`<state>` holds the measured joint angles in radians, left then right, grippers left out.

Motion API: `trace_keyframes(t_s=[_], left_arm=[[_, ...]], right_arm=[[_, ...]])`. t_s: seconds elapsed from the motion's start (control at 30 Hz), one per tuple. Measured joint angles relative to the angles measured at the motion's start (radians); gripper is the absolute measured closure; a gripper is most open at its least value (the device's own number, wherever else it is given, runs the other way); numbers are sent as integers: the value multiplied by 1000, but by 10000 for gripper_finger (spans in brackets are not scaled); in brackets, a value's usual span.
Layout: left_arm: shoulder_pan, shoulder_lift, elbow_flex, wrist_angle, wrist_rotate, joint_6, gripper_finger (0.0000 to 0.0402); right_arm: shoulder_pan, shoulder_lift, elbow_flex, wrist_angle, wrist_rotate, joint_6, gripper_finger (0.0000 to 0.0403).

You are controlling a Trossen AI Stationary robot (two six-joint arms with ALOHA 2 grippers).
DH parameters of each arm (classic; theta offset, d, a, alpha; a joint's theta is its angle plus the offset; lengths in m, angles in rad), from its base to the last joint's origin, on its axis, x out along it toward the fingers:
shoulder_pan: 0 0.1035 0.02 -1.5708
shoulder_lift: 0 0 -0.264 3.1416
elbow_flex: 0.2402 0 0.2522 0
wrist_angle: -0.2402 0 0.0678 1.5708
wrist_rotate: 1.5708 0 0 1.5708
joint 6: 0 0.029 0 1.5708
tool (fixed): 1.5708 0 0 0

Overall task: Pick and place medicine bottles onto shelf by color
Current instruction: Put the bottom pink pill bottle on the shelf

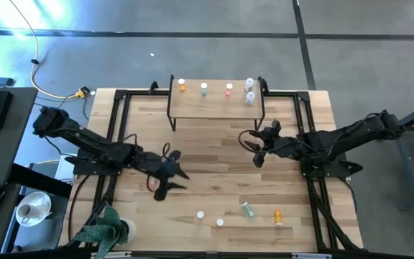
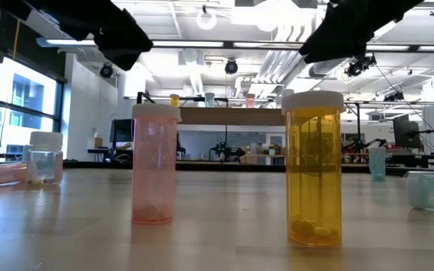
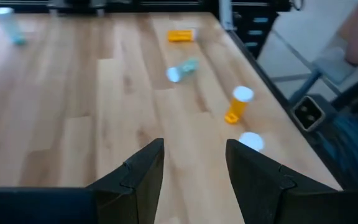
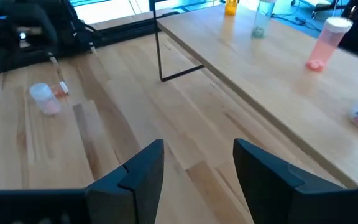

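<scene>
Left gripper hangs over the middle-left of the wooden table, its two dark fingers spread apart with only bare planks between them. Farther along the table's near edge, well apart from it, lie four loose medicine bottles: a white-capped one, another, a green one on its side and an orange one.

At the far edge stands the shelf, a light wood top on thin black legs. Along its back, from left to right, stand an orange bottle, a green bottle, a pink bottle and two clear bottles close together at the right end.

Right gripper hovers just in front of the shelf's right end, its fingers likewise apart and holding nothing.

The table is pale butcher-block inside a black metal frame, set on a grey concrete floor. A yellow cable runs across the floor at the left, and a leafy potted plant sits at the table's near left corner. From table height, a pink bottle and an orange bottle stand upright in front, with an open workshop, ceiling lights and large windows behind.
</scene>
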<state>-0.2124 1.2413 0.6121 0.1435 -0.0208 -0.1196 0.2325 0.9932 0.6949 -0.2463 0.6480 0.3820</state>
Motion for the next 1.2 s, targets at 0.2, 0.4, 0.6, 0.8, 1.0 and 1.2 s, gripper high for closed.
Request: trace_keyframes(t_s=[0.2,0.4,0.6,0.8,1.0,1.2], left_arm=[[-49,85,0,106,-2,0,238],[-78,190,0,217,-2,43,210],[-112,309,3,338,-2,45,178],[-140,399,60,344,-2,44,173],[-158,486,135,331,1,45,176],[-157,526,169,301,-4,27,176]], right_arm=[[22,0,0,4,20,15,219],[44,0,0,1,54,40,219],[59,0,0,0,54,39,219],[59,1,0,-5,54,37,219],[58,1,1,-22,53,37,219],[58,1,1,-27,53,37,219]])
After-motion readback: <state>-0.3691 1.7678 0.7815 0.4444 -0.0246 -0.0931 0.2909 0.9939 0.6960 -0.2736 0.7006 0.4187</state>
